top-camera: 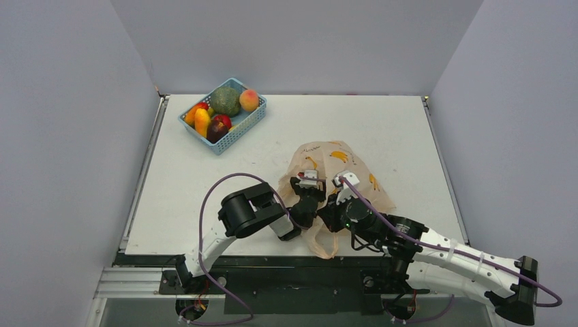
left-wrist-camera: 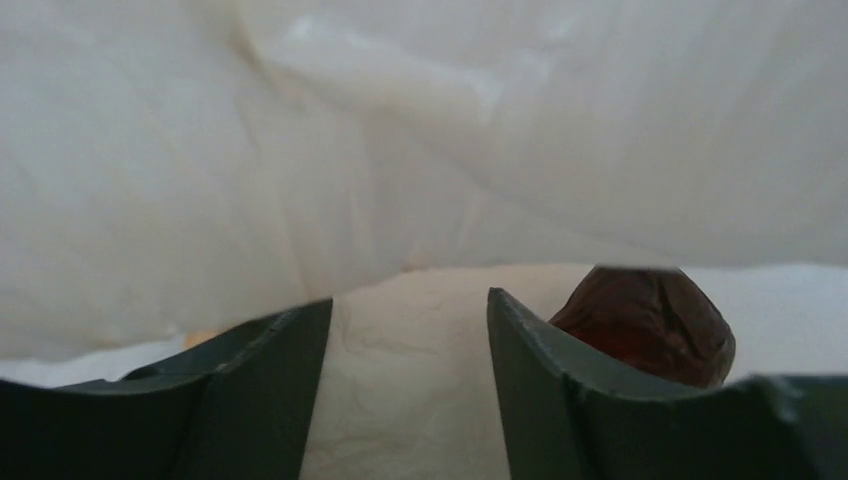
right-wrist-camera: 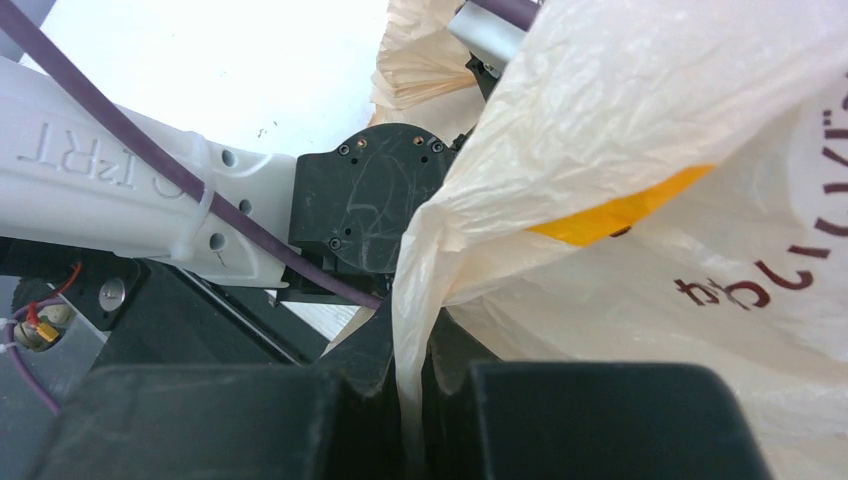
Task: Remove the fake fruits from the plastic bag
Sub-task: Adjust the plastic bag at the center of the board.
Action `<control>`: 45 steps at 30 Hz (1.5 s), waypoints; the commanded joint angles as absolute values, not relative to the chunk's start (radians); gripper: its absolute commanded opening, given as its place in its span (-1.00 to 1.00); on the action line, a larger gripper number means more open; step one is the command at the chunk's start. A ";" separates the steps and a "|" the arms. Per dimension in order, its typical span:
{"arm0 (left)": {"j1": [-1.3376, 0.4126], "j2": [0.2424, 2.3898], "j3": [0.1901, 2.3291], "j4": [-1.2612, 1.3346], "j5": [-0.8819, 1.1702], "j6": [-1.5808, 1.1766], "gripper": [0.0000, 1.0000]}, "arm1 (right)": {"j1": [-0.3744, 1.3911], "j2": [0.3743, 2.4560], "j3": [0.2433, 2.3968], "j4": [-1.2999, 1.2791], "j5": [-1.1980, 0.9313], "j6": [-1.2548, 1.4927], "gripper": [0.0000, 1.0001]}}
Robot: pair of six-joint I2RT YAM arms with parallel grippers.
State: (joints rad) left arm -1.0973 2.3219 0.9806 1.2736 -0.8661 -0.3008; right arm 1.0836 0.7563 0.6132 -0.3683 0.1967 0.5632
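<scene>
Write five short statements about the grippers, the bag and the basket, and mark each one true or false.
1. The right gripper is shut on the plastic bag. True.
2. The left gripper is inside the bag. True.
3. The left gripper grips the maroon fruit. False: its jaws stand apart with only plastic between them; the maroon fruit lies beside one finger, outside the gap.
4. The blue basket stands at the far left of the table. True.
5. The basket is empty. False: a green ball, for one, lies in it.
</scene>
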 commanded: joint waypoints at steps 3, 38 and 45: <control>-1.099 2.271 0.910 1.249 -0.841 -0.307 0.08 | 1.076 0.696 0.583 -0.377 0.199 0.583 -1.00; -0.869 1.290 0.437 0.639 0.065 -0.693 -0.29 | 1.055 0.752 0.642 -0.356 0.358 0.444 -1.00; -0.846 1.095 0.431 0.446 0.025 -0.697 -0.10 | 1.122 1.062 0.948 -0.307 0.346 0.142 -1.00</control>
